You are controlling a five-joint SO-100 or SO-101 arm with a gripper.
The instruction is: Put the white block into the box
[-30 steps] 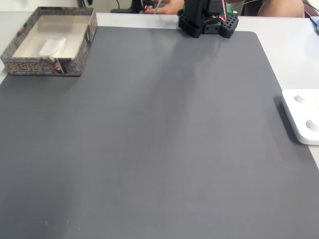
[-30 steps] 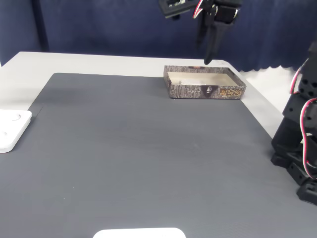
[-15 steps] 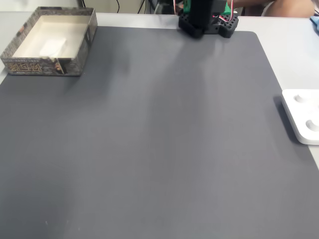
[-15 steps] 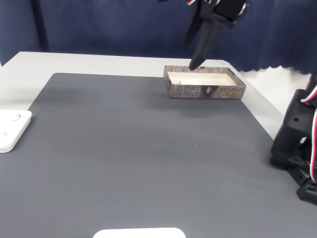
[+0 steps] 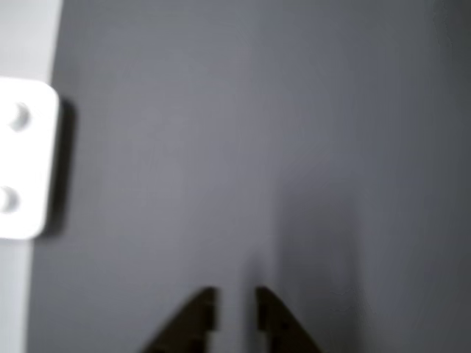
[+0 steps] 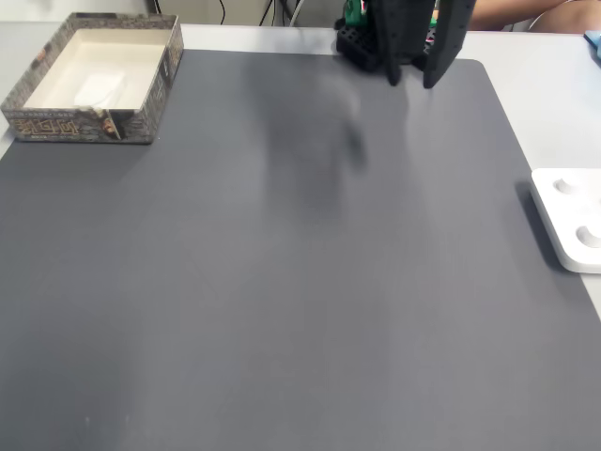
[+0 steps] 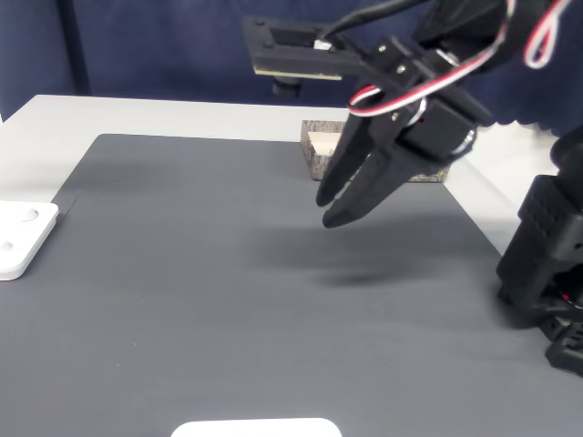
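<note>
The box [image 6: 94, 75] stands at the mat's far left corner in a fixed view, and the white block [image 6: 99, 88] lies flat inside it on the pale floor. My gripper [image 6: 412, 80] hangs over the mat's far edge, well right of the box, fingers apart with nothing between them. In another fixed view the gripper [image 7: 328, 210] points down over the middle of the mat and covers most of the box [image 7: 314, 151]. The other view shows the two dark fingertips of the gripper [image 5: 235, 296] above bare grey mat.
A flat white device [image 6: 571, 219] with round dimples lies at the mat's right edge, also visible as the white device [image 7: 23, 238] and the white device [image 5: 26, 158]. The arm's black base [image 7: 547, 273] stands beside the mat. Another white object [image 7: 255, 428] sits at the near edge.
The arm has swung away from above the box and come down over the middle of the mat. The white block stays in the box.
</note>
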